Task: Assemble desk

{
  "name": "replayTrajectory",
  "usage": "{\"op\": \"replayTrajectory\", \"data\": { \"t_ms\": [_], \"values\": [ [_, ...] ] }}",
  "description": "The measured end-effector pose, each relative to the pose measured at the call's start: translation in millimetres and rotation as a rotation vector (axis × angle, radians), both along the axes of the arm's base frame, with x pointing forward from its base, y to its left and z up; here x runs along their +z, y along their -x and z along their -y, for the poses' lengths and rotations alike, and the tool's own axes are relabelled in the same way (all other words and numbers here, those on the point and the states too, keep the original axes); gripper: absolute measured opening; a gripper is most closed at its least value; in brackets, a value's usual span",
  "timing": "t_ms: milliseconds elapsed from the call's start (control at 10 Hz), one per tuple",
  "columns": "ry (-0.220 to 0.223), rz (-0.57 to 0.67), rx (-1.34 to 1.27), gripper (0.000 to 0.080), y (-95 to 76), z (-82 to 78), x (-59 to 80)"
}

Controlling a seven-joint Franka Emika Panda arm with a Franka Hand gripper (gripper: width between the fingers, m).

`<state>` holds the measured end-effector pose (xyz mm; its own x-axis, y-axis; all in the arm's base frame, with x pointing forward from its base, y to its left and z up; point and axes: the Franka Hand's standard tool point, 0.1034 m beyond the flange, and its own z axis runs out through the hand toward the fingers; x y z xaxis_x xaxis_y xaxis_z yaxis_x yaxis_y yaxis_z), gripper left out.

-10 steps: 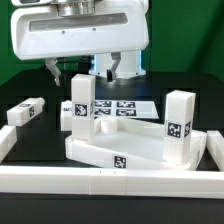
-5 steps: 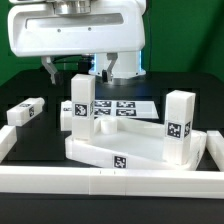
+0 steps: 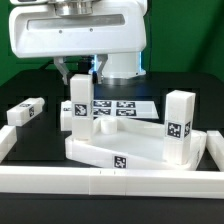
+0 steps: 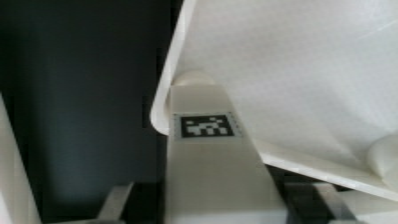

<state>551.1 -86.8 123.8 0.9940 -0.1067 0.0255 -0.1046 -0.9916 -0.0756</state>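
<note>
The desk's tabletop [image 3: 112, 151] lies flat in the middle, a white tray with a raised rim, and it fills one side of the wrist view [image 4: 302, 80]. One white tagged leg [image 3: 80, 100] stands upright at its front left corner. My gripper [image 3: 80, 74] hangs over that leg's top, closing on it. In the wrist view the leg [image 4: 210, 140] runs between my fingers [image 4: 121, 200], which are not yet tight against its two sides. A second leg [image 3: 178, 124] stands upright at the exterior view's right. A third leg [image 3: 25, 112] lies at the far left, and another [image 3: 65, 118] sits behind the first one.
The marker board [image 3: 122, 107] lies flat behind the tabletop. A long white border rail [image 3: 110, 182] runs along the front, with side pieces at the left [image 3: 8, 142] and right [image 3: 214, 150]. The arm's white body fills the top of the exterior view.
The jaws are closing in from wide open onto the upright leg's top. The finger on the exterior view's left moved right, toward the leg. The parts have not shifted.
</note>
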Motion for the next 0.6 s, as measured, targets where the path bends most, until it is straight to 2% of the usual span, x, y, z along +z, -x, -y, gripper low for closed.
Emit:
{"op": "replayTrajectory", "data": {
  "t_ms": [400, 600],
  "values": [
    [-0.001, -0.001, -0.012, 0.0291, 0.0, -0.1, 0.0],
    [-0.02, -0.009, -0.163, 0.0291, 0.1, -1.0, 0.0]
  ]
}}
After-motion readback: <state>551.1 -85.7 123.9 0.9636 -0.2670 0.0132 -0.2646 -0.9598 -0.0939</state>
